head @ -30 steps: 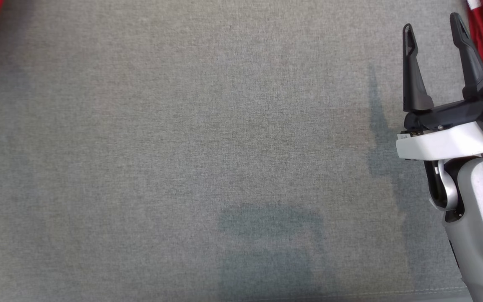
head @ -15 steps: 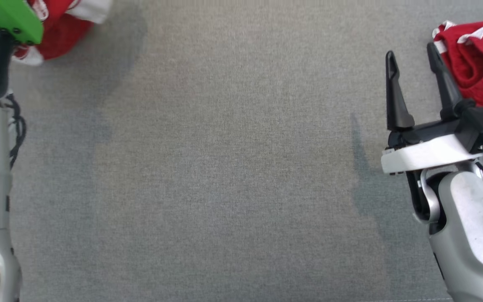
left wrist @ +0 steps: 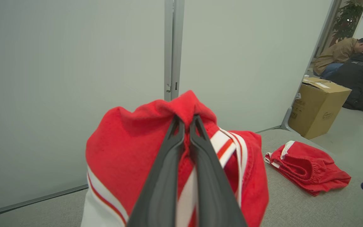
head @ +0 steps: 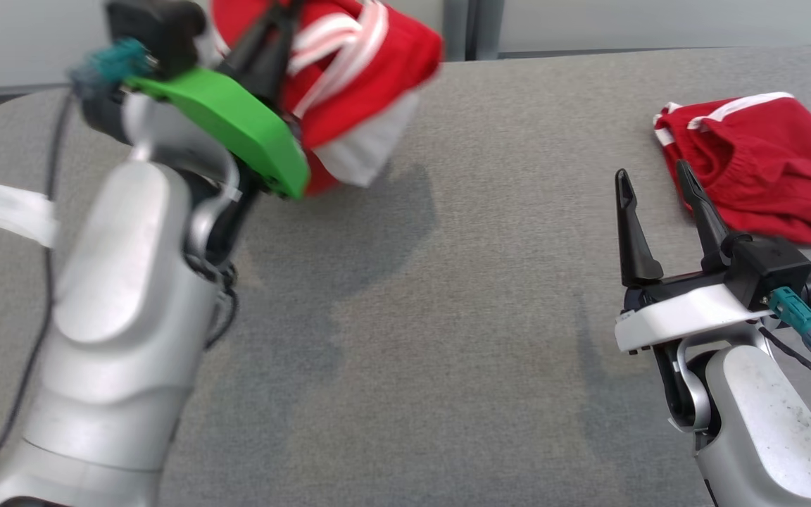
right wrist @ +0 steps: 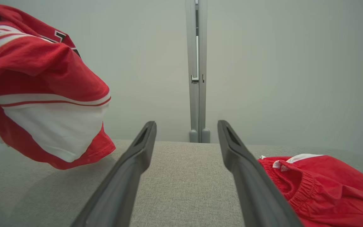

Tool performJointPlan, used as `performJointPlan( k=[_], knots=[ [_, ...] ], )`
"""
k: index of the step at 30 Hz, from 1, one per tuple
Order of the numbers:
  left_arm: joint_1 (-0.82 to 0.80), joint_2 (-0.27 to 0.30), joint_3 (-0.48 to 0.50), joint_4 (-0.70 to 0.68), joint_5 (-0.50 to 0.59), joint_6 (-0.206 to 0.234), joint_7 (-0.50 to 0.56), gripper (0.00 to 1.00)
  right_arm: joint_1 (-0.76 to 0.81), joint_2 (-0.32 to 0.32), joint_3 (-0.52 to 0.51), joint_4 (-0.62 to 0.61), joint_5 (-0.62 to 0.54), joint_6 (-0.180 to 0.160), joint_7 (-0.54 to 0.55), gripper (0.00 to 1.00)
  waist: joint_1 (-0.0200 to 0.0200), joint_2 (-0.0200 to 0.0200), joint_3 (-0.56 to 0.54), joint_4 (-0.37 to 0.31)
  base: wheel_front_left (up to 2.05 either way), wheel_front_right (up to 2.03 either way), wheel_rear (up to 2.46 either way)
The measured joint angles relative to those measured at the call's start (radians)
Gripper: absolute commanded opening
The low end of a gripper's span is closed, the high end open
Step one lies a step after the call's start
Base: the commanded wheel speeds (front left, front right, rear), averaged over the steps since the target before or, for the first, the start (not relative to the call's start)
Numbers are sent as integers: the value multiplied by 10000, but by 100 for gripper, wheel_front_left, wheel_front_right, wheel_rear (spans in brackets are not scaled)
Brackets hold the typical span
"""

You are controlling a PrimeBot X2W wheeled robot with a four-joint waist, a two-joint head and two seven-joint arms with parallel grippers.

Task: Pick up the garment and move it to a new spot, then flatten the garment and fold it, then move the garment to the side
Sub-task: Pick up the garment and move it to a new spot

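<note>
A red garment (head: 363,84) with white stripes and a white panel hangs bunched above the grey table (head: 448,317), clear of its surface. My left gripper (left wrist: 186,121) is shut on its upper fold, and the cloth drapes around the fingers (head: 265,49). In the right wrist view the garment (right wrist: 43,78) hangs at the upper left. Over the table's right part my right gripper (head: 650,172) stands open with nothing between its fingers (right wrist: 131,167).
A second red garment (head: 757,169), folded, lies on the table just right of my right gripper. A pale partition wall (right wrist: 263,63) runs behind the table. In the left wrist view a cardboard box (left wrist: 320,107) and two seated people (left wrist: 348,60) are beyond the far right corner.
The head view has swung upward, bringing the table's far edge and the wall into sight. My left arm with the garment has come further into view. The right gripper stays open.
</note>
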Motion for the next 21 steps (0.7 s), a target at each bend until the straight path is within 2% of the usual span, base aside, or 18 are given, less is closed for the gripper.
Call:
performJointPlan(
  k=[5, 10, 15, 17, 21],
  knots=[
    [436, -119, -1221, -809, -282, -29, -86, 0, 12, 12, 6, -29, 8, 0, 0, 100, 0, 0, -227, -429, 0, 0, 0],
    [817, -79, -1670, -1248, -742, -33, -115, 0, 204, 12, -56, -140, 10, -13, -6, 100, 0, 0, -307, -824, 0, 0, 0],
    [1806, -23, -2128, -1087, -836, -44, -130, 0, 402, 0, -174, -186, 17, -86, -10, 100, 0, 0, -169, -1023, 0, 0, 0],
    [2219, 111, -2199, -823, -815, -42, -247, 0, 397, 4, -165, -230, 17, -86, -10, 100, 0, 0, -89, -1065, 0, 0, 0],
    [2664, 817, -2520, -303, -456, -42, -424, 0, 392, -17, -222, -272, 17, -88, -12, 100, 0, 0, 17, -1173, 0, 0, 0]
  ],
)
